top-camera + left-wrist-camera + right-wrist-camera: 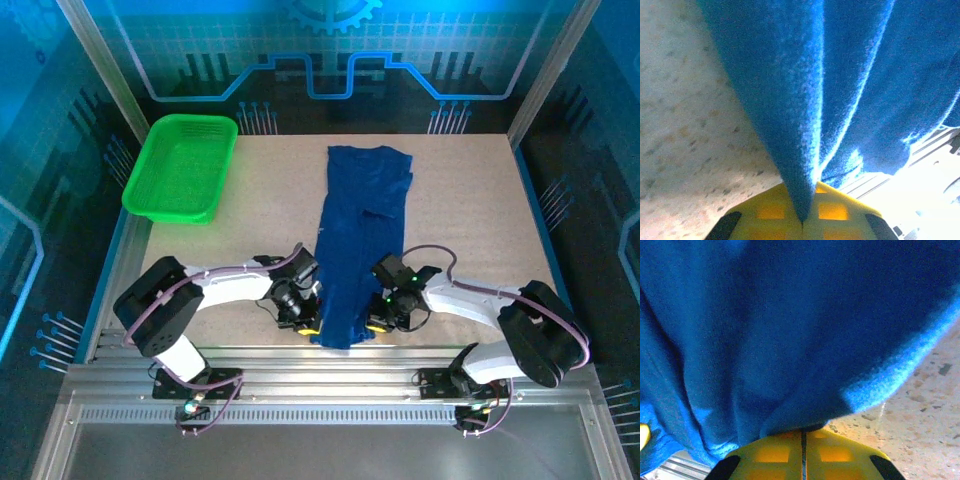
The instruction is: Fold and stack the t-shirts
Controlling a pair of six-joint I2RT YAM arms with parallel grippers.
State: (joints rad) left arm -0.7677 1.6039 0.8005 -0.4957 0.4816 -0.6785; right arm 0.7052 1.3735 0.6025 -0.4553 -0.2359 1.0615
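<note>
**Both grippers pinching the near end of the shirt**

On my overhead feed the table carries the t-shirt as a long, narrow blue strip, running from the far middle down to the near edge. The green basket sits at the far left corner, well apart from it. The left gripper and right gripper flank the strip's near end. On each wrist feed I see the yellow fingers pressed together with blue cloth caught between them.
</note>
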